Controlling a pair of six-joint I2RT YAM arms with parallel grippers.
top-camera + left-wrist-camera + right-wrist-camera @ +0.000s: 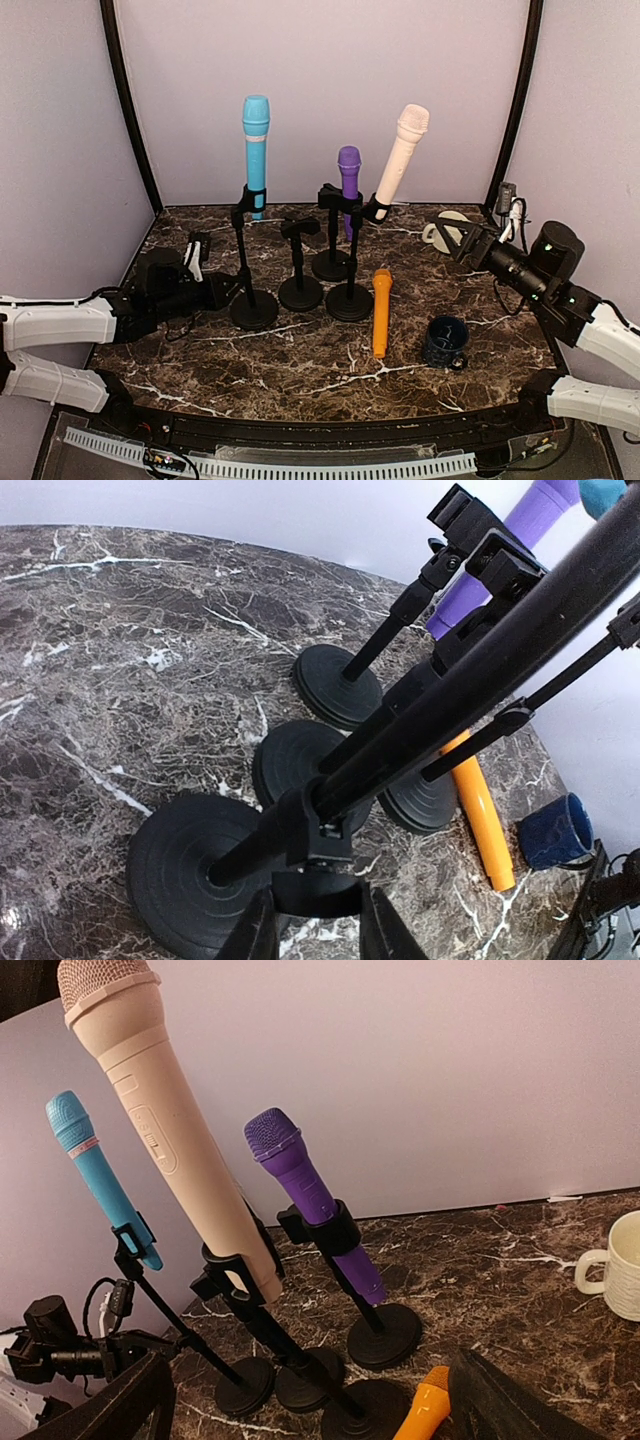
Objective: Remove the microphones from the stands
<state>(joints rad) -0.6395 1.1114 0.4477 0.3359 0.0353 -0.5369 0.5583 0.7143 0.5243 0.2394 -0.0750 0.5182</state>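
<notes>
The surface [300,350] was dark brown marble with white veins. Plain pale lilac walls [320,80] closed it on three sides, and two black posts [134,120] stood at the back corners. The light was soft and even.

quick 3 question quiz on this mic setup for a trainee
1. True or false: the orange microphone sits in a stand.
2. How many microphones are clipped in stands? A two, B three, C four.
3. Fill in: the left gripper has its jaws shut on the pole under the ___ microphone.
Key: 1 false; 2 B (blue microphone, purple microphone, cream microphone); 3 blue.
</notes>
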